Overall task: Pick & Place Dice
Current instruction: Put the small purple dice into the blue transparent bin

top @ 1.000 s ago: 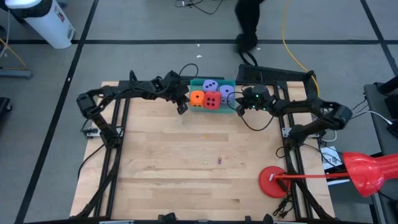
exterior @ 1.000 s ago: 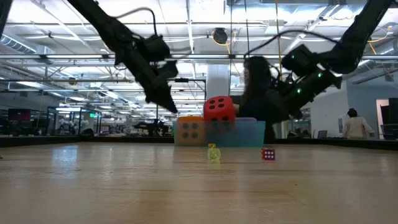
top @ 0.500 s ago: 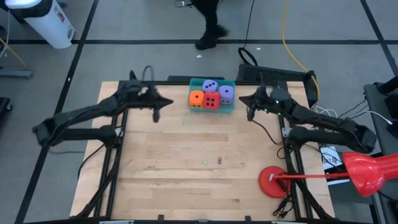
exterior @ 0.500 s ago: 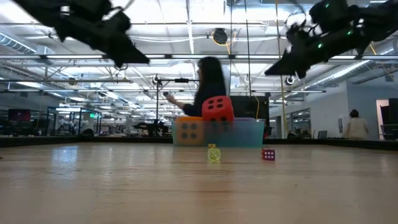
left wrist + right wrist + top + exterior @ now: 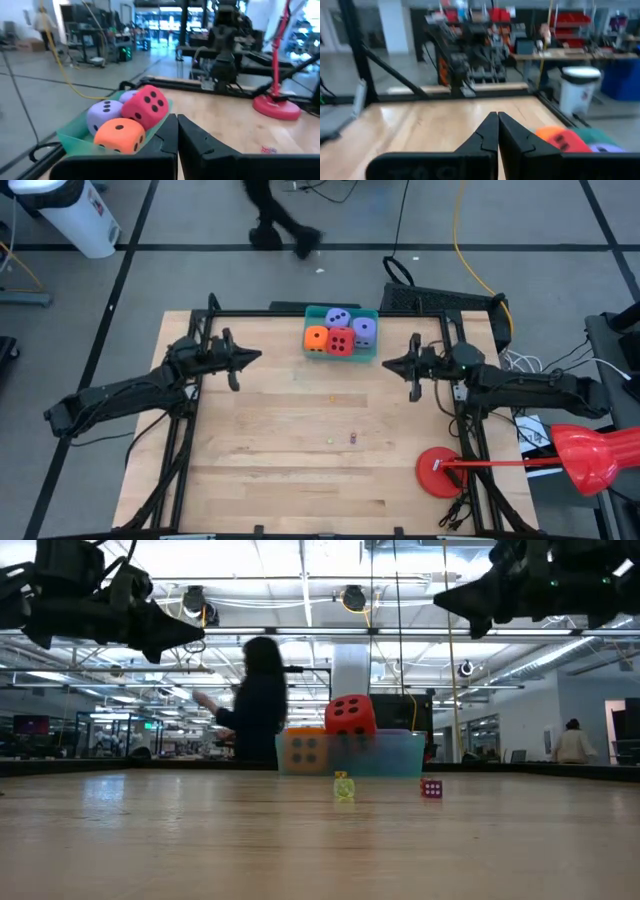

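Four soft, pipped foam dice (image 5: 341, 337) heaped in a translucent green bin (image 5: 342, 358)

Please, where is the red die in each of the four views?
High view: red die in the green tray at the table's far edge, middle.
Low view: red die on top, above the tray's rim.
Left wrist view: red die, centre-left, highest of the pile.
Right wrist view: not clearly in it.
Shared landmark: the orange die beside it.
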Tool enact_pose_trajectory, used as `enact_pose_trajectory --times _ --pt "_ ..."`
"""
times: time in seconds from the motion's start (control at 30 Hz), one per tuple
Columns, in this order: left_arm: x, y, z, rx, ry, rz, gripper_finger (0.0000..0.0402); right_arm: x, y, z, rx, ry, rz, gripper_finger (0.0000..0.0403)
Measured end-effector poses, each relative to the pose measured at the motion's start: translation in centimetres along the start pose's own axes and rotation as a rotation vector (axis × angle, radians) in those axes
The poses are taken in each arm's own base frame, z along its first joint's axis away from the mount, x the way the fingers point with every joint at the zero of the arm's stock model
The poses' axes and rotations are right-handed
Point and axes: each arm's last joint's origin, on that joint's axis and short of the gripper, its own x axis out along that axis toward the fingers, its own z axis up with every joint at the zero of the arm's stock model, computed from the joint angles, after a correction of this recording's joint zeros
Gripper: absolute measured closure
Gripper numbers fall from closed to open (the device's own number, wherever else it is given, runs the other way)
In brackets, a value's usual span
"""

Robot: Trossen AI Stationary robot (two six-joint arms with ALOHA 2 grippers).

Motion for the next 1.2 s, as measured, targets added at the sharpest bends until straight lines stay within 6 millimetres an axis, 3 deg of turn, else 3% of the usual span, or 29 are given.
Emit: enact_pose_trajectory --times 0.27,0.5,0.63,0.93,1.2 --pt "0.1 0.1 -0.8 -0.017 -0.035 0.058 0.0399 -0.2 2.1 -3.5 0.044 -0.005 0.042 0.0403" --pt "0.3 0.0 -1.3 -0.021 0.002 0.053 0.0390 0.0 5.1 -6.1 -0.103 0.123 0.075 0.0403" --pt "0.4 -0.1 -1.4 -0.085 0.010 0.042 0.0397 -0.1 6.7 -6.5 -0.140 0.145 0.138 0.0403" --pt "0.6 -1.2 -2.1 -0.137 0.090 -0.026 0.0379 -0.2 8.1 -6.9 -0.244 0.223 0.058 0.0390" --pt "0.7 -1.5 -1.9 -0.104 0.069 -0.020 0.0381 2.7 9.1 -5.3 -0.221 0.401 0.035 0.0364"
